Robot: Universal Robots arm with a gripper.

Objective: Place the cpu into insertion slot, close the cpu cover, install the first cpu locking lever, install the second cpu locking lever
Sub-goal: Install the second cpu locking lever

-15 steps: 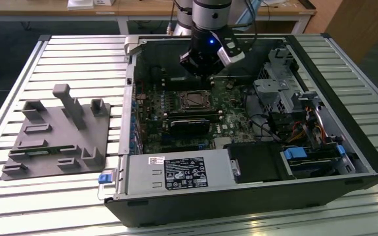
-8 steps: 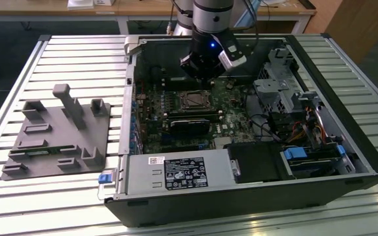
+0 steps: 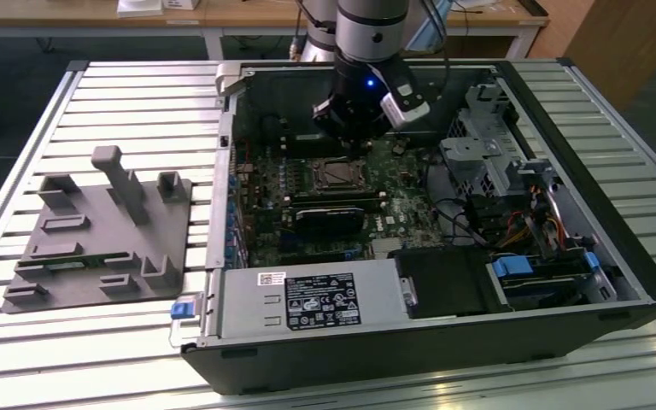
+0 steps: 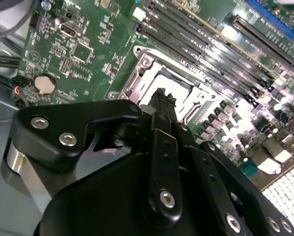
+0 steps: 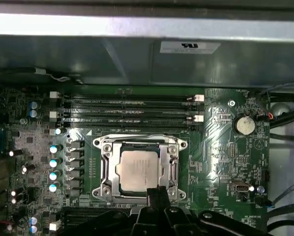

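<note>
We saw the chip (image 5: 140, 169) already lying in its socket (image 5: 105, 173) on the green board (image 5: 220, 152), with the metal cover (image 5: 174, 166) closed flat around it. The gripper (image 5: 157, 194) hung just over the socket's edge, its narrow black fingers (image 4: 162, 101) pressed together and grasping nothing. In the exterior view the arm (image 3: 365, 34) reached down into the open computer case (image 3: 601, 222).

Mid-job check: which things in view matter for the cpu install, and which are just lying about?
Job:
cpu, seated in the slot
cover, down around the cpu
gripper, at the socket's edge

Lying about:
grey fixture tray beside the case
coin battery
memory slots
power supply
</note>
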